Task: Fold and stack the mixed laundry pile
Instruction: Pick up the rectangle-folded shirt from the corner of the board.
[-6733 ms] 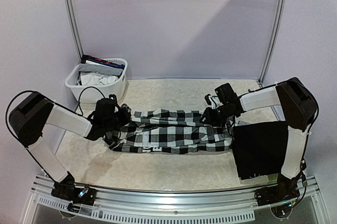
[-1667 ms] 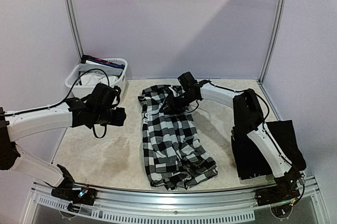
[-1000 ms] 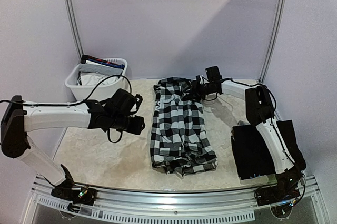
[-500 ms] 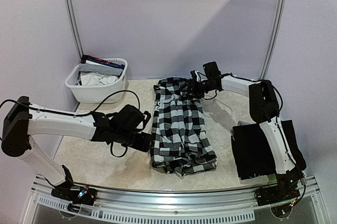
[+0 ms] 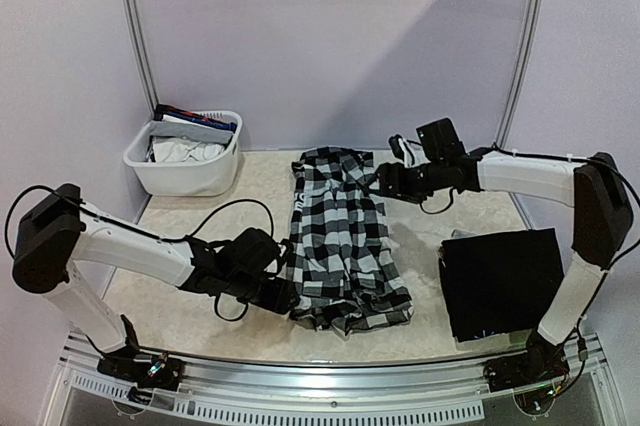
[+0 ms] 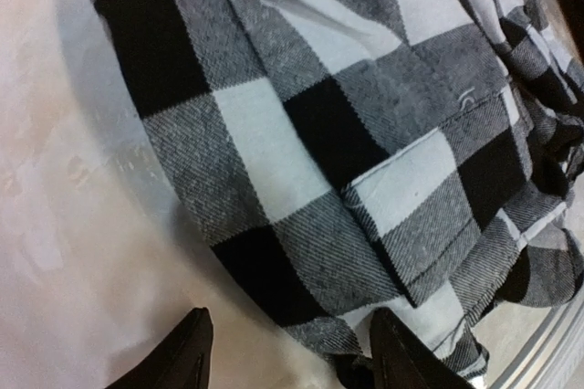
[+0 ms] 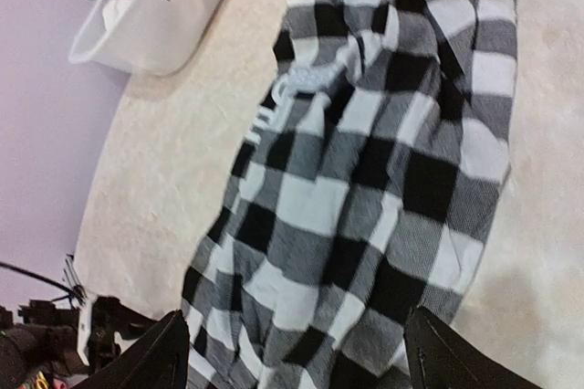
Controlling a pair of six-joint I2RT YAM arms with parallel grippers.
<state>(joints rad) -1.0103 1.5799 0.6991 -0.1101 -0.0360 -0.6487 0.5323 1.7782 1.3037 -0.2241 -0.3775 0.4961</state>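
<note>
While both jaws are spread wide and empty, the checkered shirt could be crumpled if grabbed crookedly.

The top external camera sits high behind the 2 arm bases and looks forward and down over the whole beige stone-patterned table, as far as the pale back wall and the white plastic basket at the far left corner. The left wrist camera hangs very near the black-and-white checkered flannel shirt, looking past its own dark fingertips at the shirt's near left edge and a strip of table. The right wrist camera stands farther off at the far right, facing across the shirt toward the basket. All 3 views share the shirt; top external and right wrist also share the basket.
</note>
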